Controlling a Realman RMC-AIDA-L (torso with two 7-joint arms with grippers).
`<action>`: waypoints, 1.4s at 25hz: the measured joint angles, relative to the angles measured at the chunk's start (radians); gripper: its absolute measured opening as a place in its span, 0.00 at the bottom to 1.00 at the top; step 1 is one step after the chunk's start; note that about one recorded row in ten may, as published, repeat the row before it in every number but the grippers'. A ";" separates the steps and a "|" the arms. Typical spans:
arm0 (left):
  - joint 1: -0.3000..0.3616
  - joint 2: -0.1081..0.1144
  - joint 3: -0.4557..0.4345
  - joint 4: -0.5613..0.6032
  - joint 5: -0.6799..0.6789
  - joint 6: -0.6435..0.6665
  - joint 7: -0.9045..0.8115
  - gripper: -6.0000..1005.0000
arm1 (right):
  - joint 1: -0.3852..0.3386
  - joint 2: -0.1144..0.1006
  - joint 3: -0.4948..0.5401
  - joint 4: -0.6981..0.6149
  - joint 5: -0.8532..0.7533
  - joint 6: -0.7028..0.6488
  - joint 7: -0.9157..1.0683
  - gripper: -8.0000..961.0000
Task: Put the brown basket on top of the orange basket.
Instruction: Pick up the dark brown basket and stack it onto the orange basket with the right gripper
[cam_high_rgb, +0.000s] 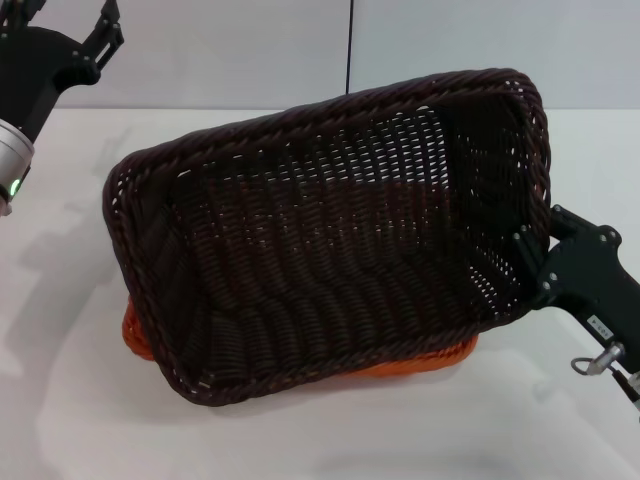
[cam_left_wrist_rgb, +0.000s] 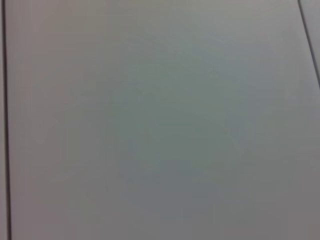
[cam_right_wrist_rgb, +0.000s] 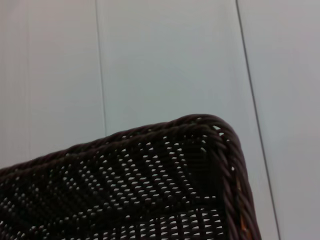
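The brown basket is held tilted in the head view, its open side turned toward the camera and its right end raised higher than its left. The right gripper sits at the basket's right short end, its fingers closed over the braided rim there; the black gripper body extends from that rim toward the lower right. The basket's lower long rim rests on or just above the orange basket; contact between the two cannot be confirmed. Only a narrow strip of the orange basket shows, along the brown basket's lower edge and at its lower left corner, the rest being hidden beneath it. The orange basket lies on a white table.

The left gripper is raised at the upper left of the head view, well apart from both baskets, with its fingers spread and holding nothing. The left wrist view shows only a pale panelled wall.

Both baskets are rectangular woven trays of wicker style. The brown one is very dark, almost black, with a thick braided rim, sloping openwork sides and a closely woven floor. The right wrist view shows one rounded corner of it against the wall, light passing through the openwork.

Count: two baskets, one brown and one orange; two grippers.
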 joint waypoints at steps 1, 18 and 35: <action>0.000 0.000 0.000 0.000 0.000 0.000 0.000 0.83 | 0.005 0.000 0.004 0.005 0.000 -0.004 0.001 0.17; 0.004 -0.001 0.004 -0.008 -0.005 0.009 -0.005 0.83 | 0.134 0.000 0.049 0.042 0.001 -0.185 0.055 0.17; 0.006 0.000 -0.007 -0.008 -0.011 0.009 -0.006 0.83 | 0.303 -0.011 0.064 0.085 -0.001 -0.302 0.077 0.17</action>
